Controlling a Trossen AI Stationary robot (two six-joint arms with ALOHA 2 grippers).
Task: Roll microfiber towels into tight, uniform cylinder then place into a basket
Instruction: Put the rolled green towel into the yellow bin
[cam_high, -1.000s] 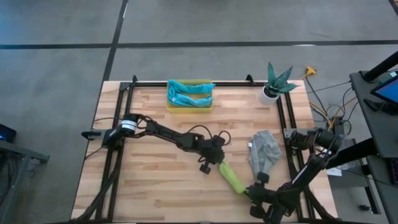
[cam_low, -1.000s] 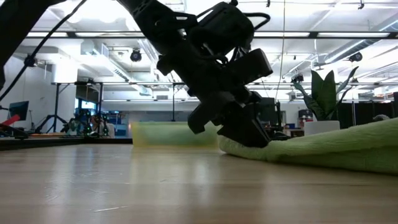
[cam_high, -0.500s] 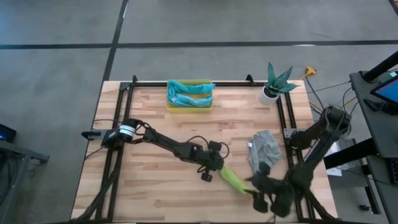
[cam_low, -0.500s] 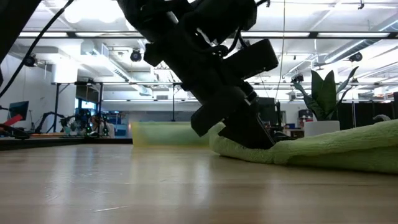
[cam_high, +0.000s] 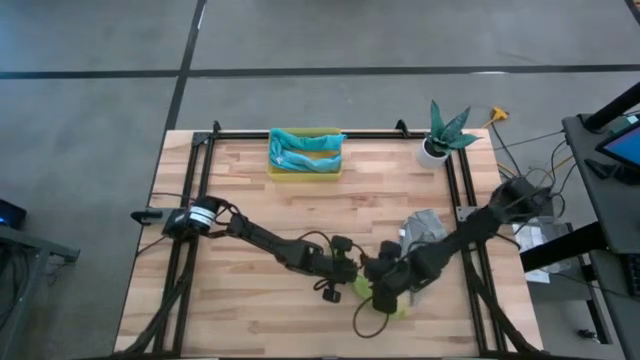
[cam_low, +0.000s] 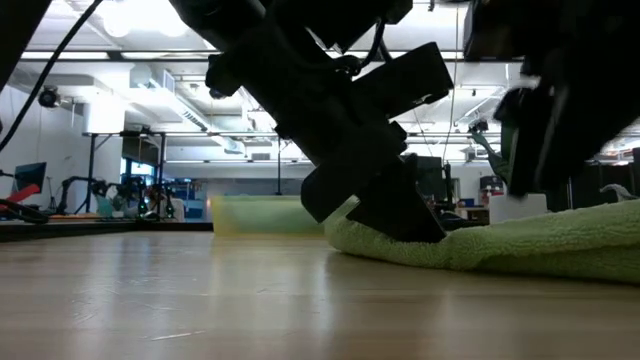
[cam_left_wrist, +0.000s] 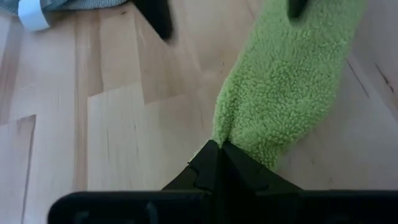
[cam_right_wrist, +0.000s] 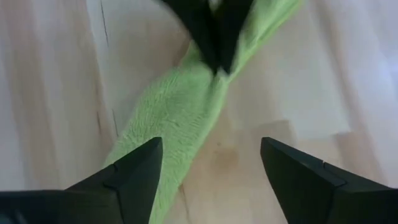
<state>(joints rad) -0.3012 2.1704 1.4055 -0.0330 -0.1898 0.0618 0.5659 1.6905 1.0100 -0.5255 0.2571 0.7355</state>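
Note:
A lime green towel (cam_high: 396, 308), rolled into a long bundle, lies on the table near its near edge, right of the middle. My left gripper (cam_left_wrist: 217, 152) is shut on one end of it. My right gripper (cam_right_wrist: 214, 180) hangs open over the towel's middle (cam_right_wrist: 177, 112), one finger on either side, touching nothing. The yellow basket (cam_high: 305, 168) stands at the far edge with a teal and a light blue towel in it. A grey towel (cam_high: 424, 228) lies crumpled at the right. My left gripper pinches the lime green towel's end (cam_left_wrist: 229, 132) between its two shut fingers. They come slanting down from the table's left, roughly in line with the towel's length. The towel (cam_low: 520, 245) lies along the table away from the fingertips.
A white plant pot (cam_high: 433, 152) stands at the far right corner. A black frame (cam_high: 300, 134) runs along the table's far edge and sides. Bare wood lies between the basket and the arms, and at the near left.
My right gripper has let go of the towel's near end, opened wide, risen, and swung toward the table's left until it hangs over the towel beside my left gripper. My left gripper has drawn its end of the towel a little toward the near edge.

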